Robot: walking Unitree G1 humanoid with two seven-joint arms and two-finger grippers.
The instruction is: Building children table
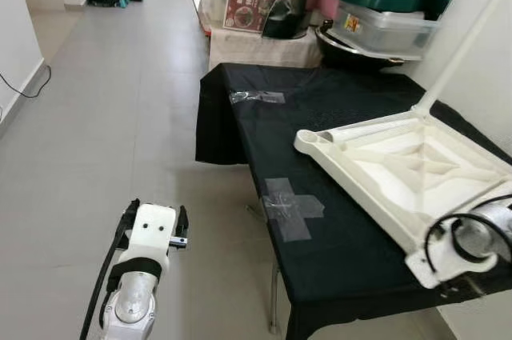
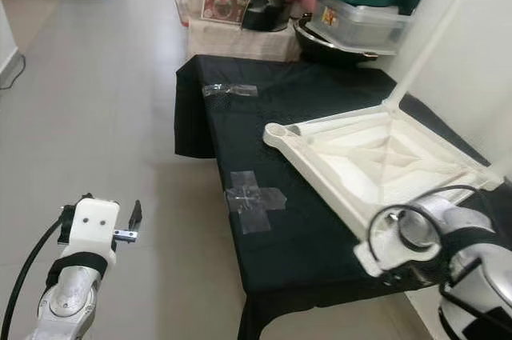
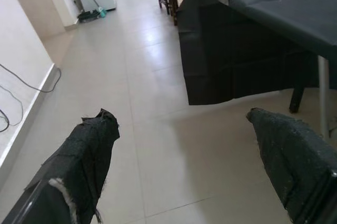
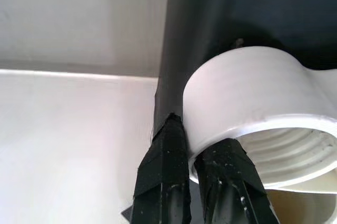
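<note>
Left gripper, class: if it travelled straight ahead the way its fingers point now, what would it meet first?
Probably nothing close by. The left gripper hangs open beside the black-draped table, fingers aimed forward, about level, above bare tiles. The cloth hangs off to one side of that line, though depth is hard to judge.

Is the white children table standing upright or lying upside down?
Upside down. The white table top lies ribbed underside up on the black cloth, with one leg pointing upward and an empty threaded socket visible.
</note>
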